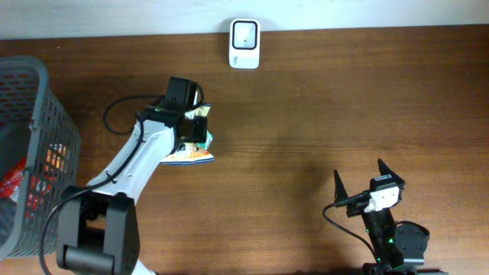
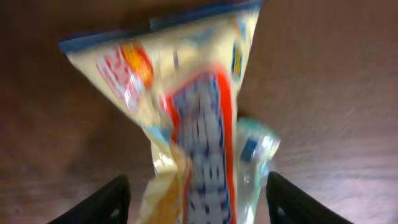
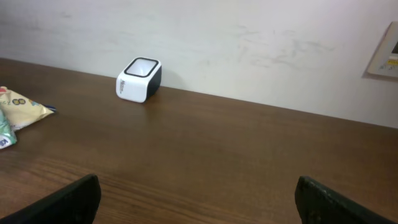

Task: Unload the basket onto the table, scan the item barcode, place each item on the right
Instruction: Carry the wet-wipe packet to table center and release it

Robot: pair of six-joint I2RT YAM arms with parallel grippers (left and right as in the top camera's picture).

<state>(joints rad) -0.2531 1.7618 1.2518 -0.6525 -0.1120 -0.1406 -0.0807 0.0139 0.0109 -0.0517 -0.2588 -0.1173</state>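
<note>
A snack bag point(image 2: 199, 124), yellow with a blue top edge and a red and blue panel down its middle, lies on the brown table point(image 1: 306, 114) left of centre, directly under the left gripper point(image 1: 200, 126). In the left wrist view the picture is blurred, but the two fingers point(image 2: 118, 199) stand wide apart with the bag between them and a gap showing on the left side, so the jaws are parted rather than clamped on it. The white scanner point(image 1: 244, 34) with a dark window sits at the far edge of the table by the wall, to the right of the bag and well apart from it. The right gripper point(image 1: 359, 169) rests near the front right of the table, its jaws spread fully and holding nothing. A grey wire basket point(image 1: 30, 99) stands at the far left with red and orange packets inside.
</note>
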